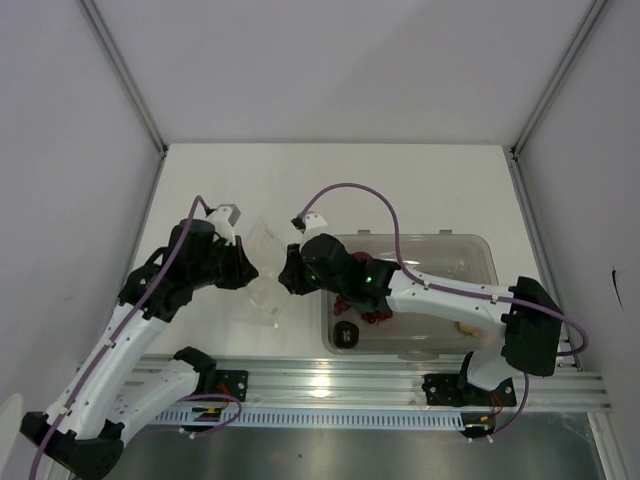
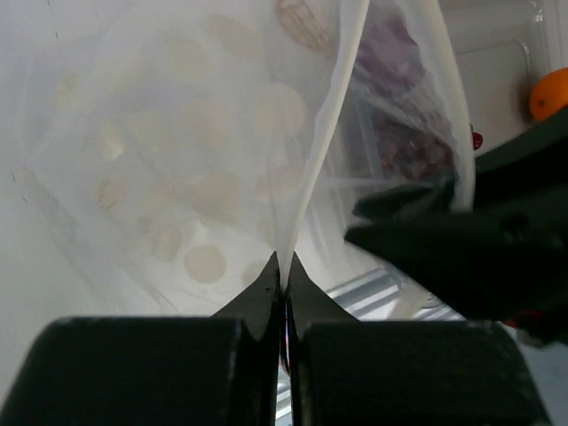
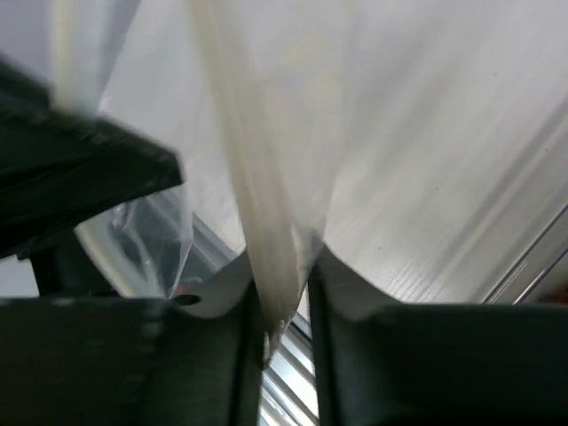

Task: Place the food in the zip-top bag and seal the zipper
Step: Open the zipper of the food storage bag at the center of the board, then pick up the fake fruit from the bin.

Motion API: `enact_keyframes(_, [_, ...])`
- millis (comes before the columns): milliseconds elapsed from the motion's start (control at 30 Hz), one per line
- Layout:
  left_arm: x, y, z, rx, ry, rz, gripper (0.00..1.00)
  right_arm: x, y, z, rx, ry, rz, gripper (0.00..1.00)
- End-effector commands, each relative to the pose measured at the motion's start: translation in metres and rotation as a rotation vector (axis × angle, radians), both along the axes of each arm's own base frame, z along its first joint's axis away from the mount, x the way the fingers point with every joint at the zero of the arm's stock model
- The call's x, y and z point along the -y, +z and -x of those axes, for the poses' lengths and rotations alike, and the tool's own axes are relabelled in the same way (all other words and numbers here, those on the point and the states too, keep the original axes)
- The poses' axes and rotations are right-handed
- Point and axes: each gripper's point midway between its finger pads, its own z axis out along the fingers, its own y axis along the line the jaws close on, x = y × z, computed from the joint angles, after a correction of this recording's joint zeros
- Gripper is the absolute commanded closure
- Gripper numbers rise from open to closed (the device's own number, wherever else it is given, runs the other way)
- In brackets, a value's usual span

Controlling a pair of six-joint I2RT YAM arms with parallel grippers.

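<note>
The crinkly zip-top bag (image 1: 264,272) hangs between my two grippers, left of the tub. My left gripper (image 1: 247,272) is shut on its pale zipper (image 2: 324,151), and the left wrist view (image 2: 286,271) shows the strip pinched between the fingertips. My right gripper (image 1: 285,277) grips the same strip (image 3: 257,195) from the other side (image 3: 282,284). The dark red grape bunch (image 1: 356,292), the small blackish lump (image 1: 345,333) and the beige lump (image 1: 467,326) lie in the tub. The orange ball (image 2: 550,93) shows only in the left wrist view. I cannot tell whether any food is in the bag.
The rigid clear tub (image 1: 470,250) stands at the right, under my right forearm. An aluminium rail (image 1: 380,385) runs along the near edge. Grey walls close in the left, back and right sides.
</note>
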Motion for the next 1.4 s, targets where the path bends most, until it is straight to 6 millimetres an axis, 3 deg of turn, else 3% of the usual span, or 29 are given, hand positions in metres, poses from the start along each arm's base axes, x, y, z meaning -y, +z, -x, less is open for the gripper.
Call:
enact_keyframes(0, [0.007, 0.029, 0.006, 0.07, -0.038, 0.063, 0.99, 0.008, 0.003, -0.031, 0.018, -0.092, 0.001, 0.81])
enact_keyframes(67, [0.005, 0.03, 0.009, 0.077, -0.039, 0.064, 0.99, 0.016, -0.006, -0.044, 0.013, -0.12, 0.029, 0.98])
enact_keyframes(100, [0.004, 0.028, 0.011, 0.071, -0.039, 0.059, 1.0, 0.019, -0.009, -0.047, 0.014, -0.132, 0.041, 1.0])
enact_keyframes(267, [-0.008, 0.03, 0.014, 0.09, 0.002, 0.03, 0.99, 0.038, -0.025, -0.06, 0.041, -0.192, 0.142, 1.0])
enact_keyframes(433, [-0.007, 0.027, 0.012, 0.082, 0.006, 0.025, 0.99, 0.032, -0.029, -0.053, 0.048, -0.152, 0.175, 1.0])
enact_keyframes(500, [-0.005, 0.026, 0.011, 0.075, 0.002, 0.031, 0.99, 0.028, -0.029, -0.051, 0.046, -0.129, 0.179, 0.95])
enact_keyframes(633, [-0.004, 0.019, 0.008, 0.061, 0.005, 0.024, 0.99, 0.018, -0.028, -0.039, 0.059, -0.068, 0.181, 0.76])
enact_keyframes(667, [-0.005, 0.016, 0.007, 0.056, 0.009, 0.02, 1.0, 0.017, -0.025, -0.037, 0.068, -0.062, 0.175, 0.64])
enact_keyframes(700, [-0.005, 0.013, 0.006, 0.047, 0.013, 0.014, 0.99, 0.016, -0.022, -0.036, 0.073, -0.058, 0.17, 0.6])
enact_keyframes(933, [-0.013, -0.005, -0.004, 0.003, 0.101, -0.027, 1.0, 0.027, 0.023, -0.014, 0.124, -0.035, 0.119, 0.25])
enact_keyframes(1033, [-0.014, -0.008, -0.007, -0.008, 0.116, -0.04, 0.99, 0.049, 0.042, -0.004, 0.138, -0.058, 0.108, 0.13])
enact_keyframes(1067, [-0.014, -0.01, -0.009, -0.013, 0.12, -0.043, 0.99, 0.056, 0.042, -0.001, 0.138, -0.067, 0.109, 0.13])
enact_keyframes(1100, [-0.014, -0.009, -0.01, -0.011, 0.12, -0.044, 0.99, 0.066, 0.058, 0.002, 0.149, -0.077, 0.07, 0.13])
enact_keyframes(1167, [-0.012, -0.008, -0.012, -0.007, 0.12, -0.04, 0.99, 0.086, 0.056, 0.006, 0.15, -0.104, 0.078, 0.08])
enact_keyframes(1200, [-0.011, -0.009, -0.012, -0.01, 0.117, -0.039, 0.99, 0.101, 0.07, 0.006, 0.169, -0.133, 0.042, 0.07])
enact_keyframes(1367, [-0.008, -0.007, -0.014, -0.012, 0.103, -0.035, 0.99, 0.156, 0.05, -0.001, 0.147, -0.235, 0.079, 0.03])
